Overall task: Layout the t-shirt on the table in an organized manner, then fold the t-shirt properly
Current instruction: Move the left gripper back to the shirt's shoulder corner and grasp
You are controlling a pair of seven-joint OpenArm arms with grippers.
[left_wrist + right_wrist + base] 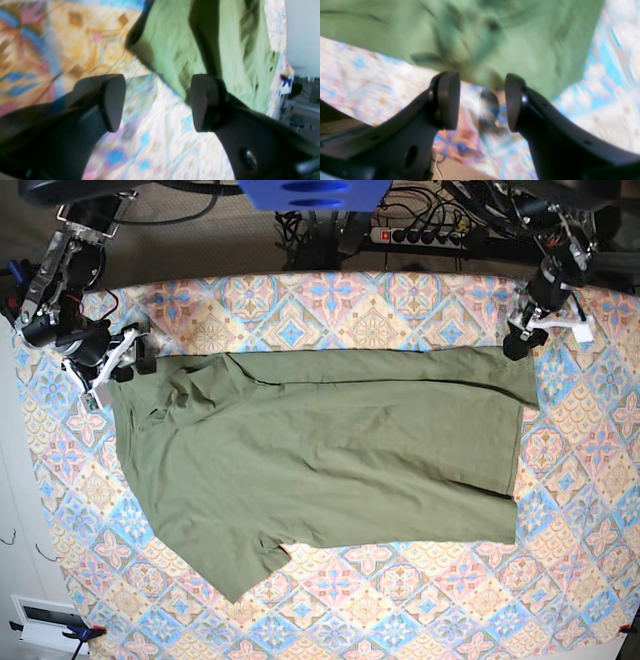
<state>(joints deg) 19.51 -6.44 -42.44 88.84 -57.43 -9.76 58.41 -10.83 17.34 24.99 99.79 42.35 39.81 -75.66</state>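
The olive-green t-shirt (320,450) lies spread across the patterned table (590,480), collar end to the left and hem to the right, with one sleeve (245,565) pointing toward the front edge. My left gripper (516,346) hovers at the shirt's far right corner. It is open in the left wrist view (158,102), with only tablecloth between its fingers and the t-shirt (170,50) just beyond. At the far left shoulder my right gripper (140,360) is also open (481,102), holding nothing, with the t-shirt's (520,37) edge just past its tips.
A power strip (420,235) with cables runs behind the table's back edge. A blue part (315,192) hangs at the top centre. A white box (45,625) sits off the table's front left corner.
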